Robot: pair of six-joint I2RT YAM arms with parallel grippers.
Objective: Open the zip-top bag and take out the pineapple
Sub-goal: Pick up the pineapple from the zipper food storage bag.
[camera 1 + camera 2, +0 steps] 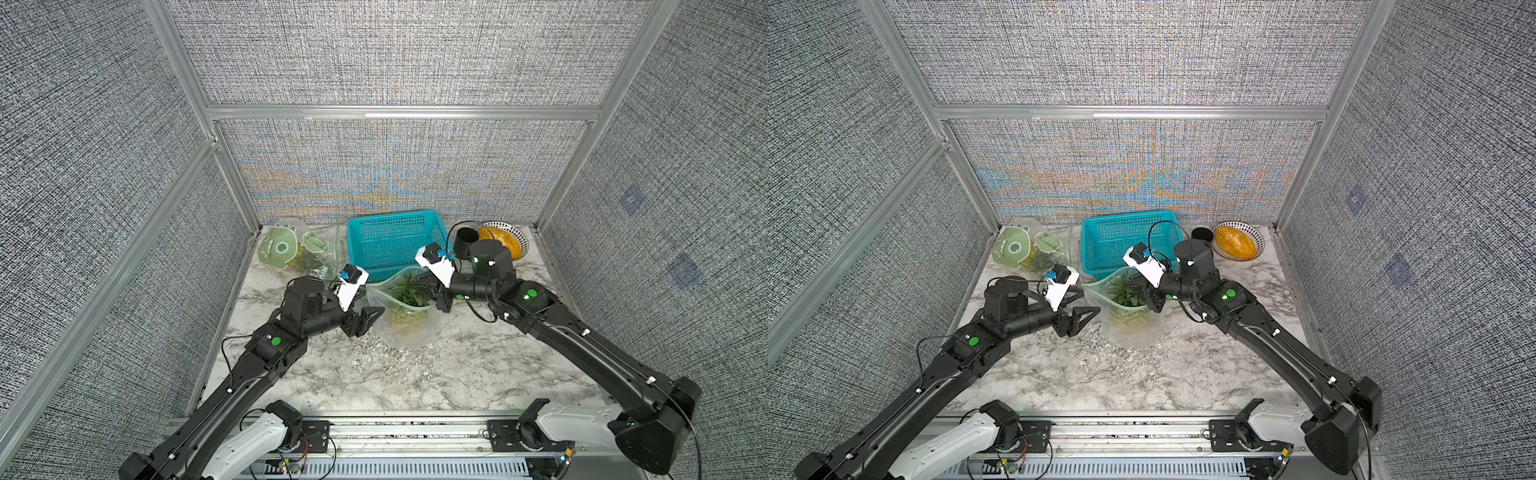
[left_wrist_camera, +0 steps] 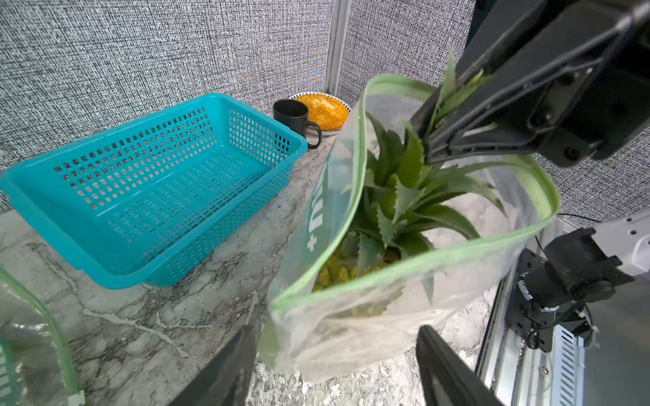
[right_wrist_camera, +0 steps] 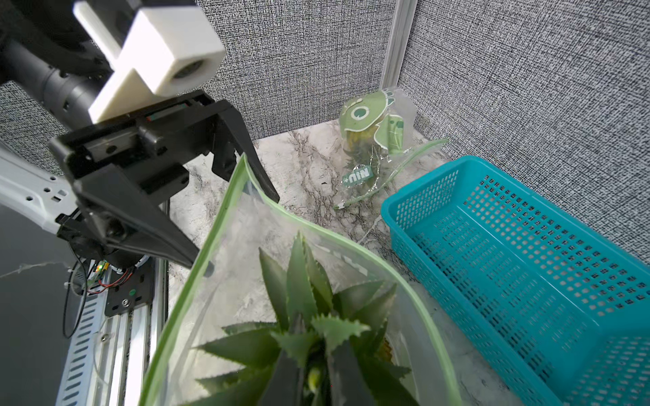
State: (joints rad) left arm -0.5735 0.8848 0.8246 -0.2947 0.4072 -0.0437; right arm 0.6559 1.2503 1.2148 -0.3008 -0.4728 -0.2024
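The clear zip-top bag (image 1: 409,332) (image 1: 1131,328) with a green zip rim stands upright mid-table, its mouth wide open. The pineapple (image 1: 409,291) (image 3: 302,291) sits inside it, leafy crown up. My right gripper (image 1: 426,286) (image 3: 314,355) reaches into the mouth and is shut on the crown leaves, as the left wrist view shows (image 2: 427,140). My left gripper (image 1: 372,301) (image 2: 336,332) is open at the bag's left side. The bag's edge (image 3: 225,200) stands between the spread fingers, and nothing is gripped.
A teal basket (image 1: 357,237) stands just behind the bag. A black mug (image 1: 465,241) and a bowl of yellow grains (image 1: 505,239) sit at the back right. Another printed bag (image 1: 286,247) lies at the back left. Panel walls enclose the table.
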